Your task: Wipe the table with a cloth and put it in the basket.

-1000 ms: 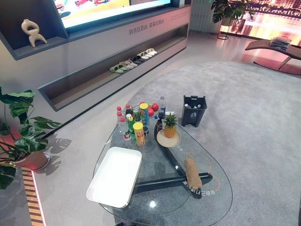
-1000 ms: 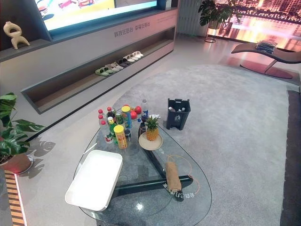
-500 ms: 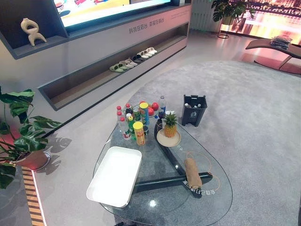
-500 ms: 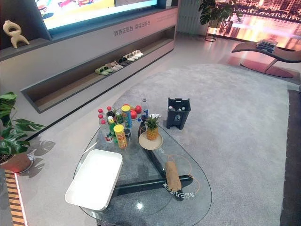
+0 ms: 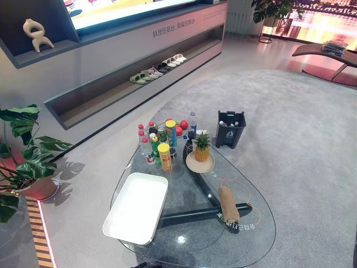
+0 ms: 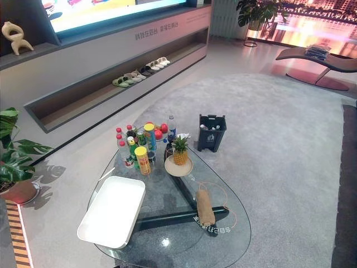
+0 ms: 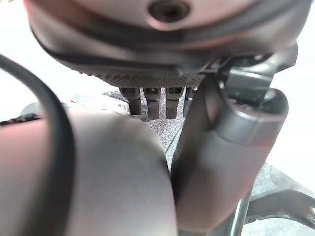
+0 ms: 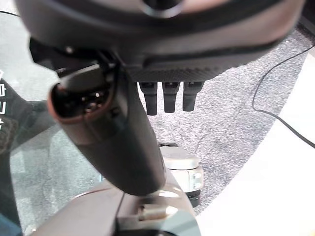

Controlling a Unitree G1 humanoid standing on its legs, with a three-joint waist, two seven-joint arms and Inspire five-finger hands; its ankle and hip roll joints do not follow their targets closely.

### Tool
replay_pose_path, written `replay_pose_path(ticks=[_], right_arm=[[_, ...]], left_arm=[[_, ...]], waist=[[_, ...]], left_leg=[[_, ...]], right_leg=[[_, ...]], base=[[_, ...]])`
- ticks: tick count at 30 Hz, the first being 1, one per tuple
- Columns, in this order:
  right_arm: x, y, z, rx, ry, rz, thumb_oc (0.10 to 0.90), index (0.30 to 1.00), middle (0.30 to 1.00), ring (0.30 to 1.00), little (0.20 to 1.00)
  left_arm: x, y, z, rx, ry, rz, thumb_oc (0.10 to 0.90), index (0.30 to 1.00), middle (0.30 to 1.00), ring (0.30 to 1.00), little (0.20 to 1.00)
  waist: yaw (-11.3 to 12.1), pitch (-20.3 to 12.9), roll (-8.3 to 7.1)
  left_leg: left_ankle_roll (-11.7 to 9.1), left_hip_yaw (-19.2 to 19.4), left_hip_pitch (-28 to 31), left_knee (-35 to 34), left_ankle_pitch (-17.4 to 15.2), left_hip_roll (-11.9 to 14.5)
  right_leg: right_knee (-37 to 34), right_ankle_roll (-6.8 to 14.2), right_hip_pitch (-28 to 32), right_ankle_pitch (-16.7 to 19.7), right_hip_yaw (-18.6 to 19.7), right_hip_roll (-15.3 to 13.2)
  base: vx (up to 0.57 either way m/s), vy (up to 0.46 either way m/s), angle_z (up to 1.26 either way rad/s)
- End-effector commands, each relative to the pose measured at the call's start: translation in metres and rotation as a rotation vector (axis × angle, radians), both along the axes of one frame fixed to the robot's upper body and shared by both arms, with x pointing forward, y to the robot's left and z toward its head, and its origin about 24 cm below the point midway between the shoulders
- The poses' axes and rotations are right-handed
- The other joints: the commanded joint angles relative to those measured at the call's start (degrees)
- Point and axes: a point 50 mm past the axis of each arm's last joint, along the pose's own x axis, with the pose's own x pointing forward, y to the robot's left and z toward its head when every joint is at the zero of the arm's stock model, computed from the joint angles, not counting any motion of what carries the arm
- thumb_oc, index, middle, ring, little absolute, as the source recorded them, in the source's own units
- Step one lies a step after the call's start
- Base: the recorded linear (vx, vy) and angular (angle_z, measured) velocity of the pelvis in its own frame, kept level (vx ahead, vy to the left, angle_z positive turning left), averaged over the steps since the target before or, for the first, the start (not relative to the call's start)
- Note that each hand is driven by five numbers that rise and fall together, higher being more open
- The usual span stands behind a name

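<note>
We log the rolled cloth (image 5: 228,205) lying unmoved on the near-right glass table (image 5: 262,245), white tray (image 5: 136,207) at left, left hand (image 7: 152,103) and right hand (image 8: 170,96) hanging straight-fingered, empty: wiping not begun.

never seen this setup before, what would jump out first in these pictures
The glass table draws the eye first, with a big white tray at its near left and a cluster of bottles and cans at its far end beside a pineapple on a plate. A rolled tan cloth lies at the table's near right, untouched, and a dark bin stands on the carpet just beyond the table.
</note>
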Motion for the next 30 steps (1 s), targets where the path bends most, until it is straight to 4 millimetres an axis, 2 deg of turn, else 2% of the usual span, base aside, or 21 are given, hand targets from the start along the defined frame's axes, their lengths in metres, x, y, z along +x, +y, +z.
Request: replay_pose_path(ticks=[1,7,12,16,19,20,21,24,25,29,30], right_arm=[[0.043,-0.002,0.007,-0.024,-0.133,0.026,0.800,0.900,0.900,0.900,0.900],[0.063,-0.004,0.012,-0.051,-0.246,0.009,0.800,0.900,0.900,0.900,0.900],[0.100,-0.007,0.027,-0.117,-0.436,0.033,0.800,0.900,0.900,0.900,0.900],[0.135,-0.018,0.051,-0.309,-0.649,0.031,0.800,0.900,0.900,0.900,0.900],[0.146,-0.023,0.061,-0.363,-0.725,0.025,0.800,0.900,0.900,0.900,0.900],[0.158,-0.029,0.073,-0.402,-0.797,-0.042,0.800,0.900,0.900,0.900,0.900],[0.161,-0.030,0.078,-0.417,-0.833,-0.045,0.800,0.900,0.900,0.900,0.900],[0.177,-0.022,0.094,-0.455,-0.941,-0.039,0.800,0.900,0.900,0.900,0.900],[0.190,-0.019,0.111,-0.507,-1.026,-0.023,0.800,0.900,0.900,0.900,0.900],[0.203,-0.012,0.128,-0.535,-1.104,-0.020,0.800,0.900,0.900,0.900,0.900],[0.213,-0.008,0.146,-0.560,-1.189,-0.018,0.800,0.900,0.900,0.900,0.900]], left_arm=[[0.012,0.001,0.001,0.032,-0.002,-0.064,0.800,0.900,0.900,0.900,0.900],[0.020,0.002,0.003,0.039,-0.032,-0.067,0.800,0.900,0.900,0.900,0.900],[0.040,0.006,0.009,0.052,-0.101,-0.062,0.800,0.900,0.900,0.900,0.900],[0.053,0.008,0.013,0.081,-0.134,-0.077,0.800,0.900,0.900,0.900,0.900],[0.055,0.010,0.014,0.088,-0.139,-0.081,0.800,0.900,0.900,0.900,0.900],[0.056,0.012,0.015,0.094,-0.145,-0.074,0.800,0.900,0.900,0.900,0.900],[0.056,0.013,0.015,0.095,-0.147,-0.069,0.800,0.900,0.900,0.900,0.900],[0.057,0.006,0.015,0.092,-0.165,-0.055,0.800,0.900,0.900,0.900,0.900],[0.062,0.005,0.017,0.097,-0.190,-0.068,0.800,0.900,0.900,0.900,0.900],[0.066,0.001,0.018,0.088,-0.226,-0.073,0.800,0.900,0.900,0.900,0.900],[0.073,-0.001,0.021,0.077,-0.256,-0.070,0.800,0.900,0.900,0.900,0.900]], waist=[[1.72,2.18,-2.12],[1.77,3.59,-2.28],[1.83,6.73,-2.75],[1.83,9.47,-2.80],[1.82,10.13,-2.85],[1.69,11.15,-2.93],[1.59,11.45,-2.89],[0.96,12.98,-2.55],[0.80,14.55,-2.42],[0.43,15.87,-1.80],[0.04,17.31,-1.27]], left_leg=[[1.41,2.75,-0.50,1.33,-3.67,-2.72],[1.88,2.74,-2.24,2.89,-4.12,-3.05],[2.32,2.54,-5.40,4.95,-4.20,-3.43],[2.70,1.78,-7.93,6.12,-3.96,-3.97],[2.80,1.65,-8.64,6.69,-3.99,-4.14],[2.79,1.33,-9.96,7.93,-4.02,-4.34],[2.71,1.21,-10.51,8.41,-4.00,-4.32],[3.13,0.94,-11.83,9.31,-4.04,-4.90],[3.07,1.03,-13.09,10.36,-4.15,-4.96],[2.95,0.68,-15.37,11.42,-3.88,-5.34],[3.10,0.92,-16.42,11.86,-3.84,-5.70]], right_leg=[[1.82,3.24,-2.35,1.13,-1.23,-3.16],[2.39,3.17,-4.07,1.35,-0.56,-3.06],[3.68,2.92,-6.92,1.54,0.16,-2.77],[5.19,2.66,-9.43,1.59,0.22,-2.29],[5.83,2.55,-10.09,1.45,0.09,-2.15],[7.09,2.36,-11.24,1.21,0.07,-1.92],[7.62,2.30,-11.74,1.12,0.12,-1.79],[8.73,2.09,-13.11,0.89,0.08,-1.74],[9.52,1.92,-14.10,0.71,-0.10,-1.88],[10.60,1.80,-16.31,0.88,-0.08,-1.91],[11.23,1.64,-17.67,0.93,-0.20,-2.19]], base=[[0.00,0.000,0.00],[0.00,-0.005,-0.02],[-0.08,-0.039,-0.09],[-0.06,-0.034,-0.02],[-0.02,-0.033,0.04],[-0.04,-0.031,0.03],[-0.06,-0.026,0.05],[-0.06,0.009,0.02],[-0.09,-0.001,0.01],[-0.07,0.029,0.05],[-0.09,0.059,0.09]])
